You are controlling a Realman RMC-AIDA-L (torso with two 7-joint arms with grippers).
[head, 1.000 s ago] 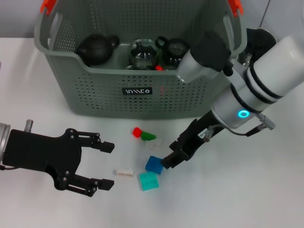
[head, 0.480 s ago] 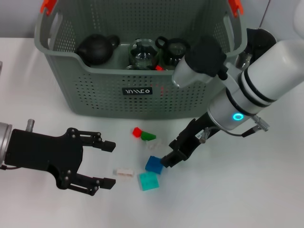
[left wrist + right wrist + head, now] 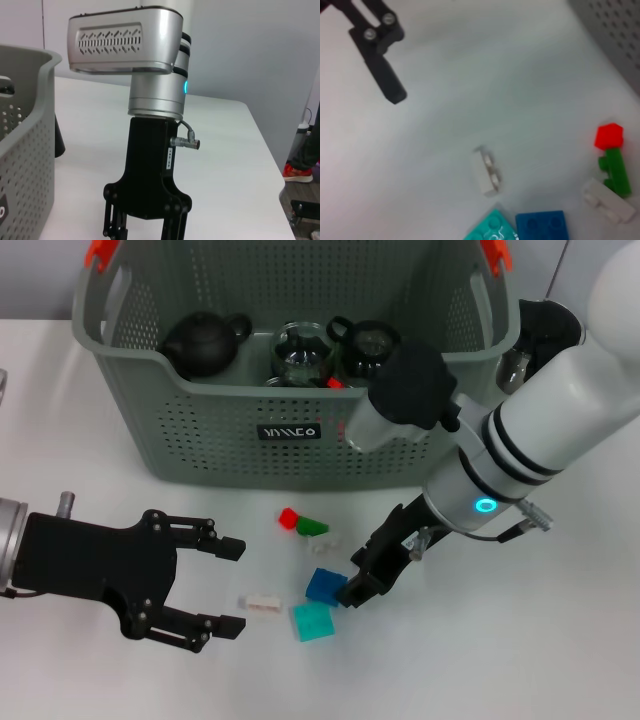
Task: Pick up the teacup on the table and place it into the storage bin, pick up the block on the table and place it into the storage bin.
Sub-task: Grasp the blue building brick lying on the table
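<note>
The grey-green storage bin [image 3: 290, 455] stands at the back of the table; a dark teapot [image 3: 203, 340], a glass pot [image 3: 300, 352] and a dark cup [image 3: 370, 345] lie in it. No teacup shows plainly on the table. In front of the bin lie several blocks: red [image 3: 288, 517], green [image 3: 312, 527], blue [image 3: 323, 586], teal [image 3: 312, 621] and a small white one [image 3: 262, 603]. My right gripper [image 3: 358, 586] is low at the blue block's right edge, its finger links [image 3: 114, 220] spread, open. My left gripper [image 3: 228, 585] hovers open left of the blocks, holding nothing.
A dark object [image 3: 548, 325] and a glassy thing [image 3: 516, 366] sit right of the bin, half hidden behind my right arm. Another white block [image 3: 327, 543] lies by the green one. The bin wall [image 3: 25, 150] stands close behind the right arm. White tabletop stretches to the front right.
My right arm has swung slightly left and toward me, bringing its gripper down closer to the blue block. The left gripper and the blocks have not moved.
</note>
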